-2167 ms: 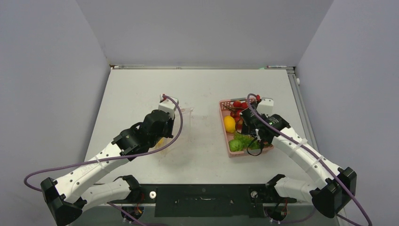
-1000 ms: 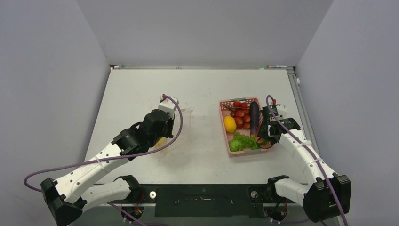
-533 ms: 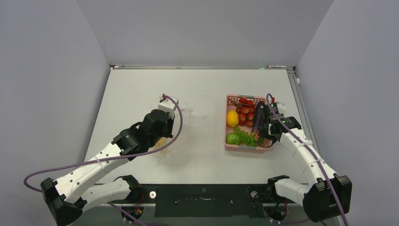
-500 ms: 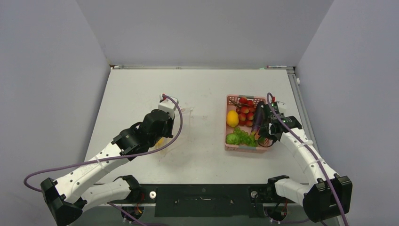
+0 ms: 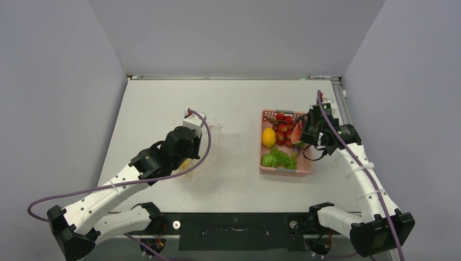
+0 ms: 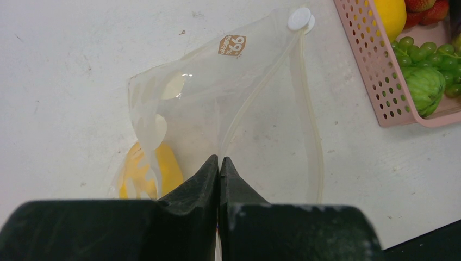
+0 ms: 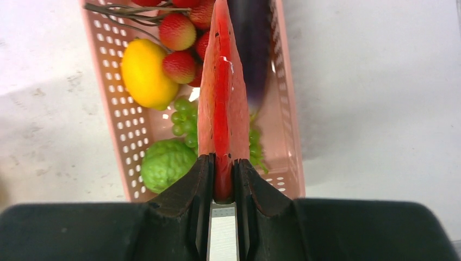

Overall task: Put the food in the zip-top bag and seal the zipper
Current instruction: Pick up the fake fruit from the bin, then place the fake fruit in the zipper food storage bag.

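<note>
White table [image 5: 234, 103]: 1 yellow pc [image 6: 163, 171] bagged, L gripper [image 6: 218, 163] pinches zip-top bag [image 6: 228, 92], R gripper [image 7: 222, 163] clamps red slice [image 7: 220, 98]; rest in basket [image 7: 117, 114], zipper [image 6: 312, 119] open.

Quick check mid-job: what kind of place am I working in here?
Likely a lab test cell, not a kitchen: a white table boxed in by plain grey panels, with plastic toy fruit in a pink basket.

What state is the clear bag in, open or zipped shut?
Open: the bag's zipper strips spread apart from the white slider; the left gripper pinches one.
</note>
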Controlling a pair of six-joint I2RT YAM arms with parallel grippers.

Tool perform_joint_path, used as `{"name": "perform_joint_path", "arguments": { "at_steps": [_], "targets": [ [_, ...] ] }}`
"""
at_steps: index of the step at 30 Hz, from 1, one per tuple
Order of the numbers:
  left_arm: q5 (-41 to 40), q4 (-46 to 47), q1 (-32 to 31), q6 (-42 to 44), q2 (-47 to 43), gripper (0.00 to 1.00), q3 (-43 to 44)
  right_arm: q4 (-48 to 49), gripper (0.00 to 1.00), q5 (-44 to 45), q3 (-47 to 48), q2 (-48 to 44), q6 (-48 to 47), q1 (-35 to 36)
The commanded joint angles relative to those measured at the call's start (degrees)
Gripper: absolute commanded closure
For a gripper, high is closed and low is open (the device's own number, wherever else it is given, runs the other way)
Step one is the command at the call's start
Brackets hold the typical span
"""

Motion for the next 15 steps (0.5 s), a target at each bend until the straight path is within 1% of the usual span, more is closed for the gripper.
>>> {"name": "perform_joint_path", "arguments": {
  "at_steps": [1,9,15],
  "targets": [
    [0.44,2.98,0.60,-0.39,-0.44,1.00,0.47,-0.12,0.95,-5.76,4.29,-1.65,-1.49,0.14],
    [0.88,3.23,0.87,-0.49,-0.54,1.00,0.43,6.07,0.95,-19.51,5.26,-2.71,-0.91,2.58],
    [1.27,3.32,1.24,-0.62,-0.52,1.00,0.39,9.96,0.95,-22.80,6.70,-2.52,0.63,9.50]
  ]
}}
